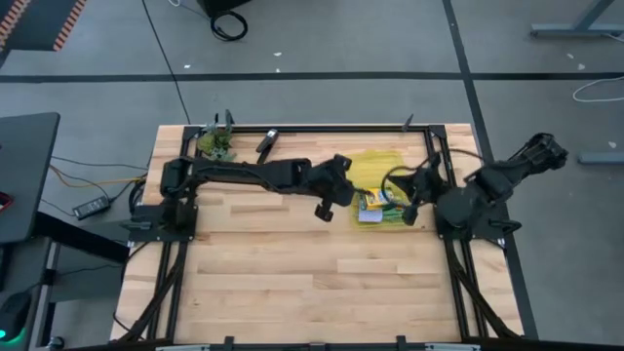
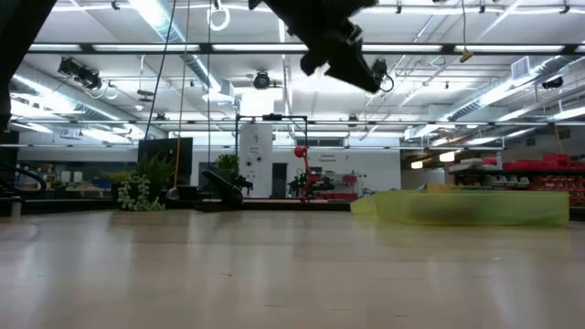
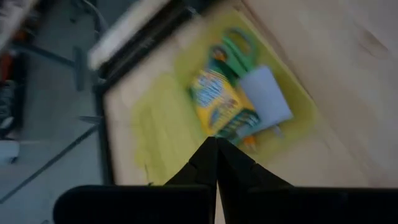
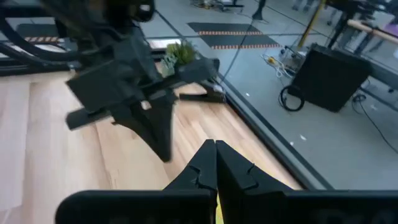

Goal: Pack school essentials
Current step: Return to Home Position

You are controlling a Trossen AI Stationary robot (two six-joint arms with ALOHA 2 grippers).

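Observation:
A translucent yellow-green box stands open on the table at the far right; it also shows in the low view [image 2: 475, 206]. In the left wrist view it holds the yellow-green crayon box [image 3: 221, 102], the pale blue note pad [image 3: 266, 99] and the green-handled scissors [image 3: 233, 46]. My left gripper [image 1: 324, 209] is shut and empty, raised above the table just left of the box; it shows high in the low view [image 2: 343, 50]. My right gripper [image 1: 409, 213] is shut and empty at the box's right edge. The pen and the eraser do not show.
A green leafy clump [image 1: 216, 144] and a black clip-like object [image 1: 266, 143] sit at the table's far edge, left of the box. A black frame rail [image 1: 322, 128] runs along the far edge. Bare wood [image 1: 312, 283] fills the table's near half.

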